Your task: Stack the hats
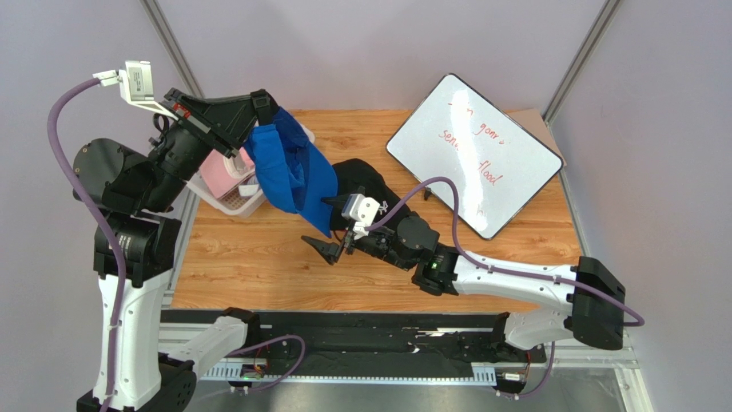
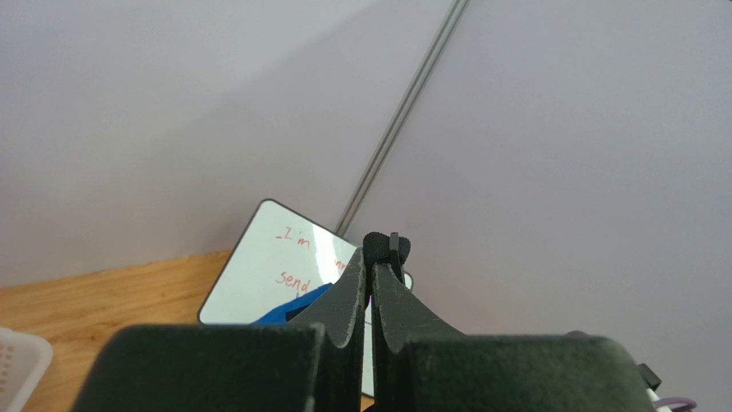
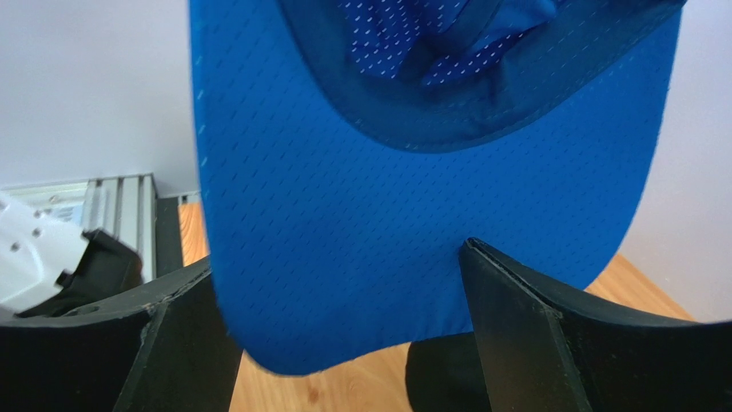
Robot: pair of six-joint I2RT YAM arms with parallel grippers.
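Note:
The royal blue hat (image 1: 296,176) hangs in the air from my raised left gripper (image 1: 262,113), which is shut on its back strap (image 2: 388,249). A corner of the blue hat shows below the fingers (image 2: 296,307). My right gripper (image 1: 332,247) is open, high over the table. The blue hat's brim (image 3: 387,223) hangs down between its two fingers (image 3: 507,300) without being pinched. The black hat (image 1: 361,178) lies on the table behind the right gripper and shows as a dark shape in the right wrist view (image 3: 434,378). A light pink hat (image 1: 225,168) sits in the basket. The magenta and lavender hats are out of view.
A white mesh basket (image 1: 234,204) stands at the table's left edge, under the left arm; its corner shows in the left wrist view (image 2: 17,360). A whiteboard (image 1: 477,154) with red writing lies at the back right. Grey walls close in the table.

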